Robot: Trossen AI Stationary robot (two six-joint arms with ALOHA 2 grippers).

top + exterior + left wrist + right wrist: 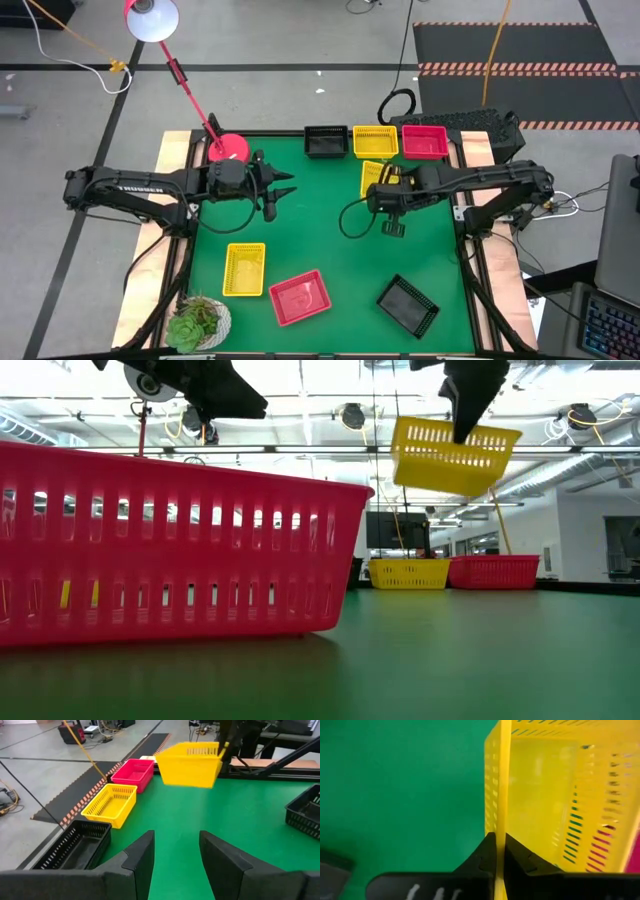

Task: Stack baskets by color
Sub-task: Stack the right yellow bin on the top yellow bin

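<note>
Presently, I had the right gripper [496,851] with jaws clamped on a yellow basket [374,178] wall, lifted mid-tabletop; I judged it needed levelling over the far yellow basket [375,141]. Left gripper [284,191] idled, jaws apart.

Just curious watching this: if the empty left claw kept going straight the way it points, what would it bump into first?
Probably the yellow basket that the right claw holds in the air. The left claw is open and points across bare green table towards it, though their heights may differ.
</note>
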